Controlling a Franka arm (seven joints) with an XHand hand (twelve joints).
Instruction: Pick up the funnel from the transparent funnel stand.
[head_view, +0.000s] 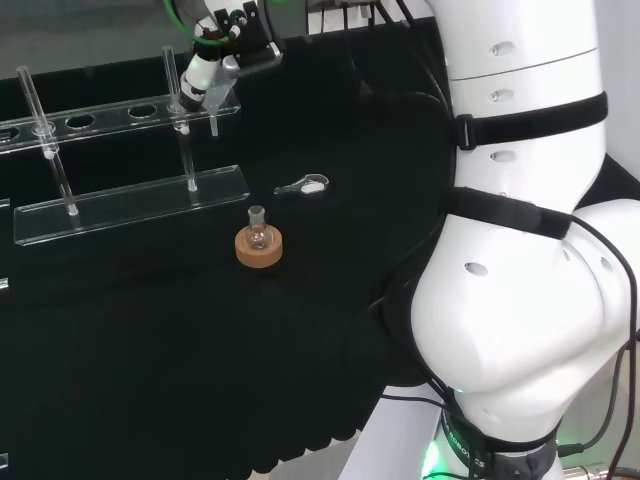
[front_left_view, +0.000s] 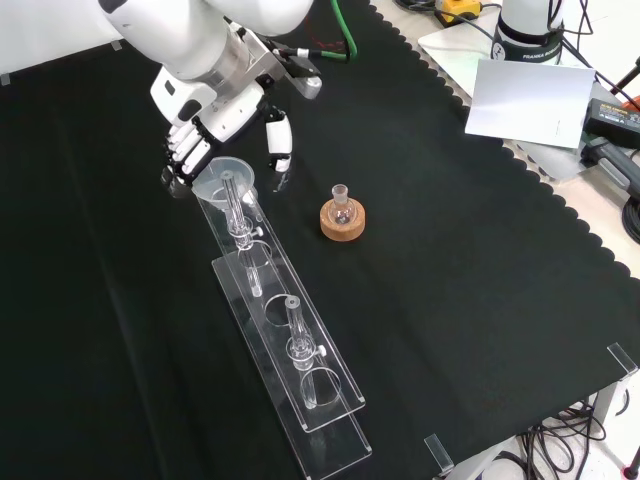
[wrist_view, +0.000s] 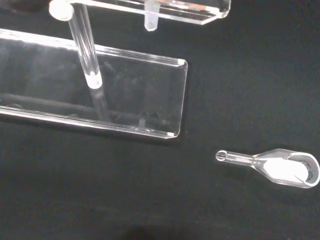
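Black cloth bench; my hand (front_left_view: 205, 125) is curling its fingers around the funnel (front_left_view: 226, 180) sitting in the transparent funnel stand (front_left_view: 300, 400).

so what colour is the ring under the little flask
Tan cork brown, clearest in the front view: cork ring.

The funnel (front_left_view: 226, 178) is clear, its wide round mouth facing up and its narrow stem pointing down through the end hole of the stand's upper shelf; in the head view the stem tip (head_view: 213, 126) shows below that shelf. The transparent funnel stand (front_left_view: 300, 400) is a long clear two-tier rack, a flat base plate under a perforated upper shelf carried on clear posts, lying on the black cloth. In the front view it runs diagonally from upper left to lower right, the funnel seated upright at its upper-left end.
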